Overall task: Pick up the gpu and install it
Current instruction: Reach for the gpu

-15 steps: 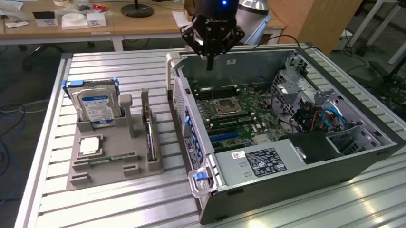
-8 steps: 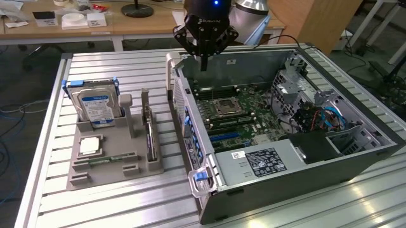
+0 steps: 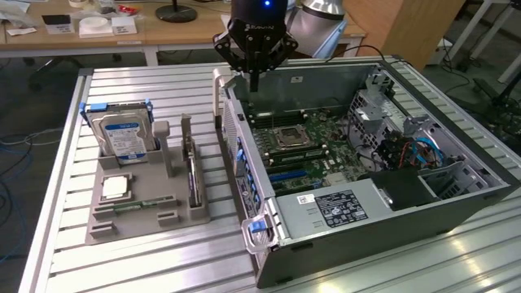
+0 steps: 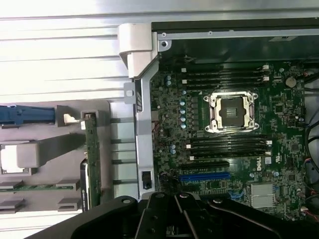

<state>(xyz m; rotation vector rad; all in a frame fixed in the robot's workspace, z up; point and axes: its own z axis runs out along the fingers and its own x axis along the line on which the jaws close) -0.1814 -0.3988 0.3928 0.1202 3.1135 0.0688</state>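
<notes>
We see the robot arm cut off at the top of the exterior view, so only its black gripper (image 3: pixel 254 84) and part of the silver-grey arm are there to describe. The gripper's two fingers are pressed together with nothing between them. It hangs over the far corner of the open computer case (image 3: pixel 391 229), on the exterior view's left side of that case. In the wrist view the gripper's dark body covers part of the green motherboard (image 4: pixel 229 154) beneath it.

The gpu (image 3: pixel 190 174) stands on its long edge in a slot of the grey holder (image 3: pixel 122 231). The holder lies on the slatted metal table (image 3: pixel 146 91), to the exterior view's left of the case and well apart from the gripper. The gpu is a slim, dark card. We see it nearly edge-on, so its face is hard to make out, and its lower edge is hidden in the slot. In the wrist view the gpu (image 4: pixel 91 149) appears as a narrow strip with a green edge.

A hard drive (image 3: pixel 122 137) stands at the far end of the holder, and the print on its blue-and-white label is too small to read. Inside the case, on the near side, we find a black label (image 3: pixel 335 209) and a white barcode sticker (image 3: pixel 305 198). We cannot read the text on either. Pale lettering on the gripper's housing is also too blurred to make out.
</notes>
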